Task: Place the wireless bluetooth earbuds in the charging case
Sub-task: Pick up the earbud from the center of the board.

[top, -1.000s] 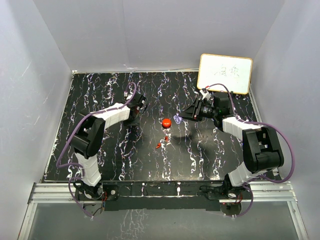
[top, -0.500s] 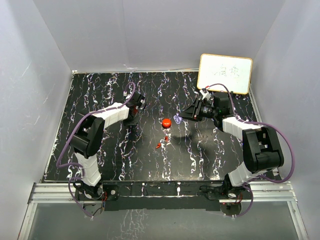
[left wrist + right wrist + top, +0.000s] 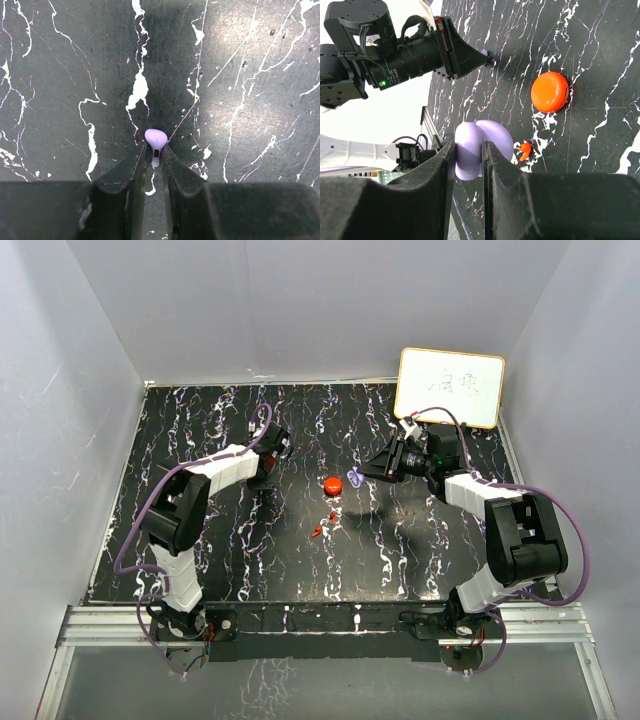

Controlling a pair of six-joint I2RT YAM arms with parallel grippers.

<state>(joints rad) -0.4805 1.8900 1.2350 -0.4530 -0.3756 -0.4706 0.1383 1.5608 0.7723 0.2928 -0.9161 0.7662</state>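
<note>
In the left wrist view a lavender earbud [image 3: 155,139] lies on the black marbled table [image 3: 250,100]. My left gripper [image 3: 155,151] is shut on its stem, with the rounded head poking out past the fingertips. My right gripper [image 3: 469,149] is shut on the lavender charging case [image 3: 492,137], which hangs hinged open above the table. From above, that case [image 3: 355,478] is just right of the round red case [image 3: 333,483]. Two red earbuds [image 3: 333,517] [image 3: 318,532] lie loose in front of it. My left gripper [image 3: 268,472] is low at the centre left.
A white board [image 3: 450,387] with writing leans at the back right corner. White walls close in the table on three sides. In the right wrist view the red case [image 3: 550,91] and one red earbud [image 3: 524,150] lie beyond the held case.
My left gripper's jaws have narrowed onto the lavender earbud's stem, and its wrist has shifted slightly. The right arm and its case have stayed still.
</note>
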